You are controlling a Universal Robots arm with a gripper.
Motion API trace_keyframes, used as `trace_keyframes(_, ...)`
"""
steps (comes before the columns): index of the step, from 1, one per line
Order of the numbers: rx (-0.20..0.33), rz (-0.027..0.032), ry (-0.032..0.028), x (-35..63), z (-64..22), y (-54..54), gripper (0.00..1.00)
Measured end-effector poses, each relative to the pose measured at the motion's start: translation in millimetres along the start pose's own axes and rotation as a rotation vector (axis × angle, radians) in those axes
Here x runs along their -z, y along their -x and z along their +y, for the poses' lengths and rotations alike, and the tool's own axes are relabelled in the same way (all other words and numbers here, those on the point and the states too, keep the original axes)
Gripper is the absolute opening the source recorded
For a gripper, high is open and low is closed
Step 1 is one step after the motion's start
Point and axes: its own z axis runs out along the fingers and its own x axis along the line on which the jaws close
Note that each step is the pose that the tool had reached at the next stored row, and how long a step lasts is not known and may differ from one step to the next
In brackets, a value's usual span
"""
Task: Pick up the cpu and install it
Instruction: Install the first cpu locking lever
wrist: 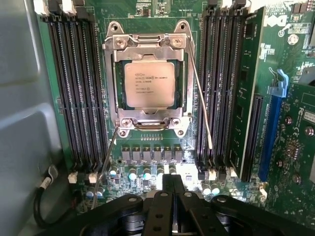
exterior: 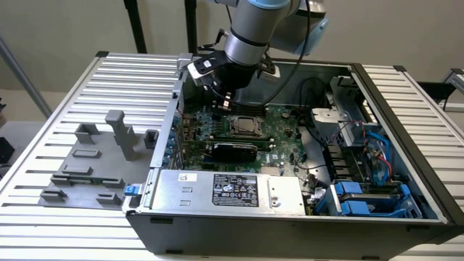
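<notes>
While my hand (wrist: 172, 186) hangs clenched and empty above it, the chip (wrist: 149, 84) already lies in its socket (wrist: 147, 46) midway across the green board (wrist: 152, 12), so I judge seating done, latching perhaps left.

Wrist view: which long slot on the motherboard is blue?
The expansion slot, lying beyond the memory slots as seen from the cpu. The memory slots flanking the cpu are all black.
</notes>
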Motion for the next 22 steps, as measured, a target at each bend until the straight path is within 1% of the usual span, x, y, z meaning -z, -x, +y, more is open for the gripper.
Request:
trace_keyframes(3, -0.032, 0.011, -0.0043, 0.3, -0.1, 0.0, 0.11)
trace_keyframes(7, -0.075, 0.0263, -0.0082, 0.7, -0.2, 0.0, 0.11)
trace_keyframes(9, -0.094, 0.0359, -0.0111, 0.8, -0.4, 0.0, 0.11)
trace_keyframes(11, -0.11, 0.0479, -0.0157, 0.9, -0.9, 0.0, 0.11)
trace_keyframes(13, -0.117, 0.0638, -0.0223, 1.1, -1.3, 0.1, 0.11)
trace_keyframes(16, -0.12, 0.0922, -0.0327, 1.4, -1.7, 0.3, 0.11)
trace_keyframes(18, -0.12, 0.1106, -0.0422, 1.5, -2.0, 0.7, 0.11)
trace_keyframes(20, -0.12, 0.1277, -0.052, 1.6, -2.2, 1.3, 0.11)
trace_keyframes(21, -0.123, 0.1354, -0.0556, 1.6, -2.4, 1.7, 0.11)
trace_keyframes(22, -0.13, 0.1395, -0.058, 1.6, -2.4, 2.0, 0.11)
